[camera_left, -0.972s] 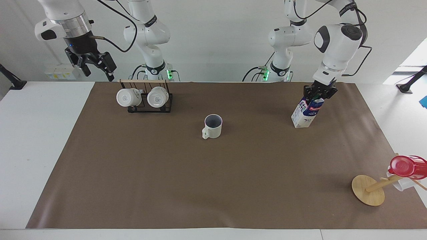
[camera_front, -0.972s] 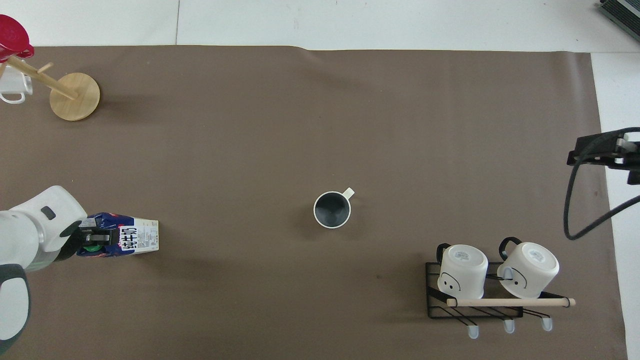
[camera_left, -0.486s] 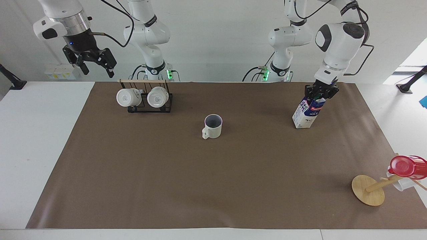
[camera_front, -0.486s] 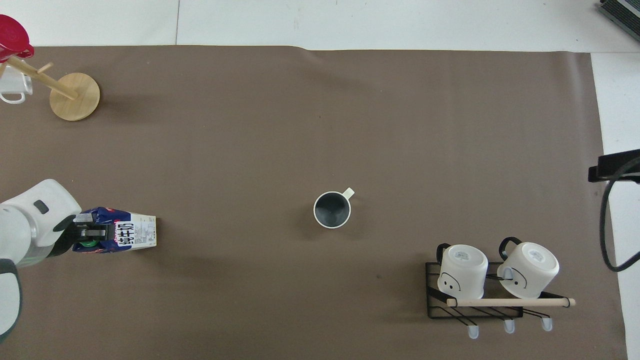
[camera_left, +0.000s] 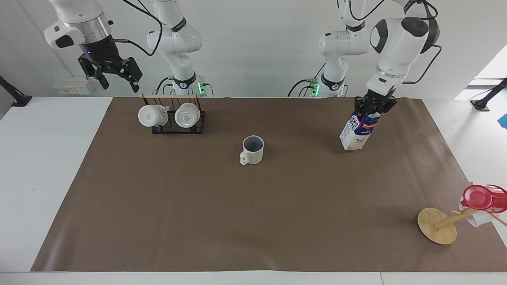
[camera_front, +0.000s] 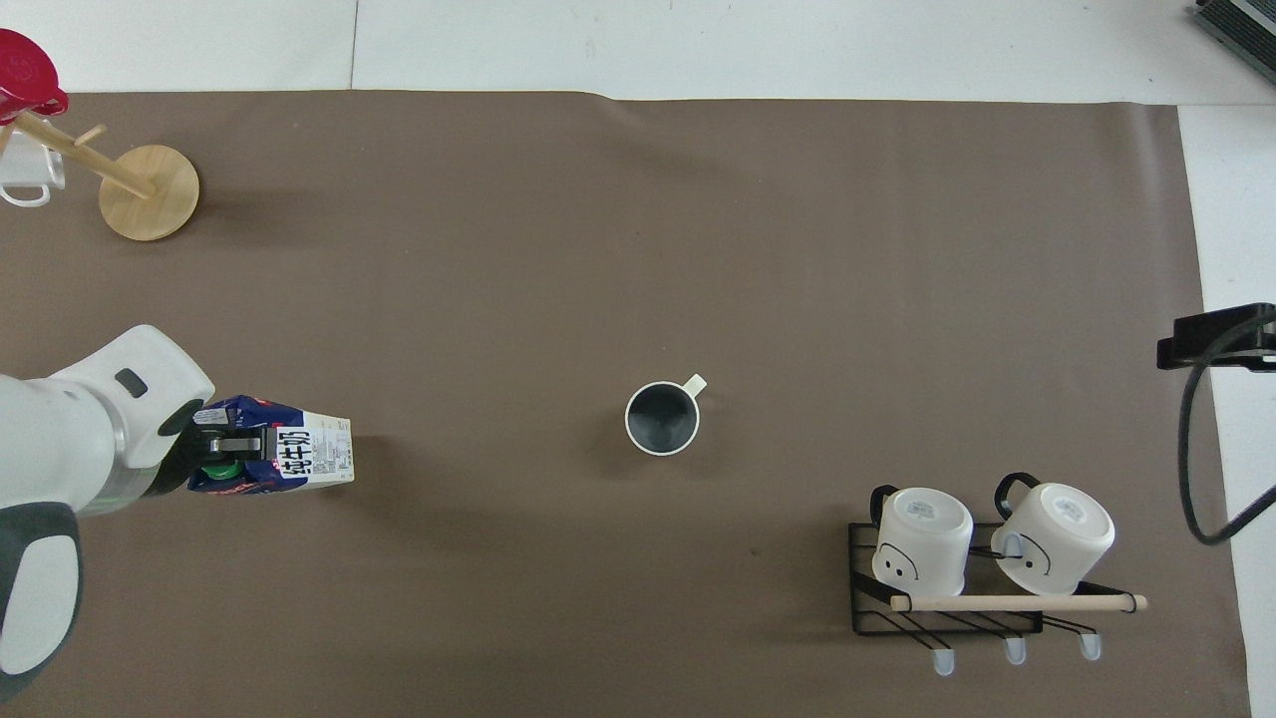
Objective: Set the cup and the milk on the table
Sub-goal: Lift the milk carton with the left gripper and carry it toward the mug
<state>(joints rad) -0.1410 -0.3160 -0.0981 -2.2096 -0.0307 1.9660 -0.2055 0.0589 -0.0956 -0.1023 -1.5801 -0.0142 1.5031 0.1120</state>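
The cup [camera_left: 252, 149] stands mid-table; the left gripper [camera_left: 374, 107], clamped on the milk [camera_left: 356, 133], holds it tilted over the paper. The right gripper [camera_left: 114, 75] waits, fingers spread and empty

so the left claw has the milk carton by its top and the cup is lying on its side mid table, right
Not quite: the cup stands upright, mouth up, as the facing view shows. The rest holds: the left claw grips the milk carton by its top.

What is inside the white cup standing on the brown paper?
Nothing shows inside the cup: from overhead its dark inside looks bare down to the bottom. The facing view shows only the upper inner wall; the near wall covers the rest.
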